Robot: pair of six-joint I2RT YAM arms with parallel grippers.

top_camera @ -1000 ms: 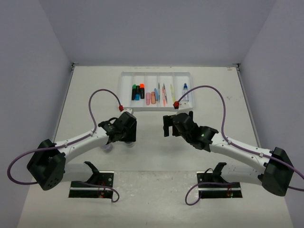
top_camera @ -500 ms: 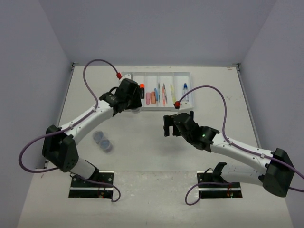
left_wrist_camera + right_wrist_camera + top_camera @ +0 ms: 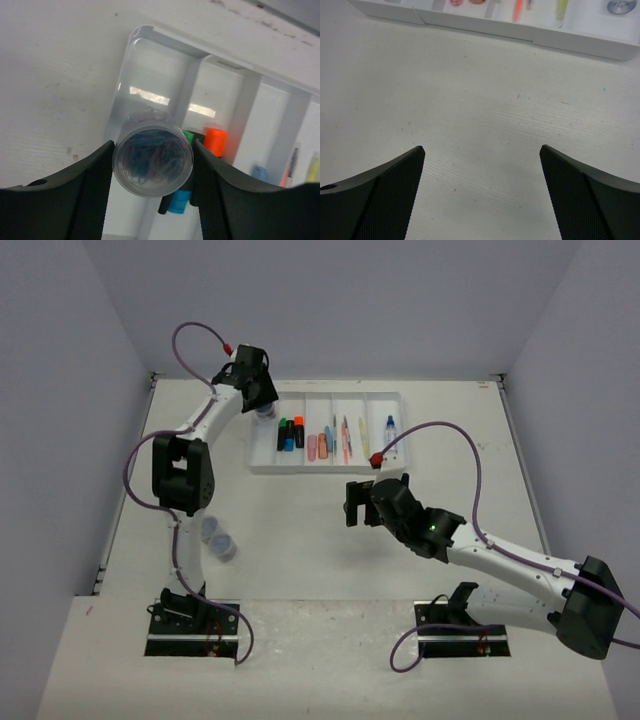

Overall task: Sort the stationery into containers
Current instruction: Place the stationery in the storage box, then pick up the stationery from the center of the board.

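- Swinging away from the middle of the bench (image 3: 330,560) since a second ago, the left arm is now reaching out to the far-left corner of the tray (image 3: 262,462). The right arm is hardly shifting at all.
- From the top camera, the left pincer (image 3: 260,400) is hanging over the tray's far-left end with the clear tub (image 3: 264,413) just under it. Two other tubs (image 3: 219,538) are lying side by side, touching, on the bench near the left arm's lower link, well apart from the tray. Highlighters (image 3: 290,433), pink markers (image 3: 317,446), thin pens (image 3: 345,438) and a blue-capped bottle (image 3: 390,429) are lying in the tray's compartments. The right pincer (image 3: 360,502) is hovering over bare bench, near the tray's front rim.
- From the left wrist camera, the left pincer (image 3: 152,145) is gripping the clear tub (image 3: 152,165) by its sides, one finger (image 3: 92,192) pressing on each flank, and blue clips are showing through the tub's end. The tub is hanging above the leftmost compartment. The neighbouring compartment is holding a green highlighter (image 3: 188,135), an orange highlighter (image 3: 215,141) and a blue highlighter (image 3: 177,202).
- From the right wrist camera, the right pincer (image 3: 481,148) is standing wide apart, gripping nothing, with bare bench (image 3: 480,95) between its fingers (image 3: 375,200) and the tray's front wall (image 3: 570,44) lying across the top.
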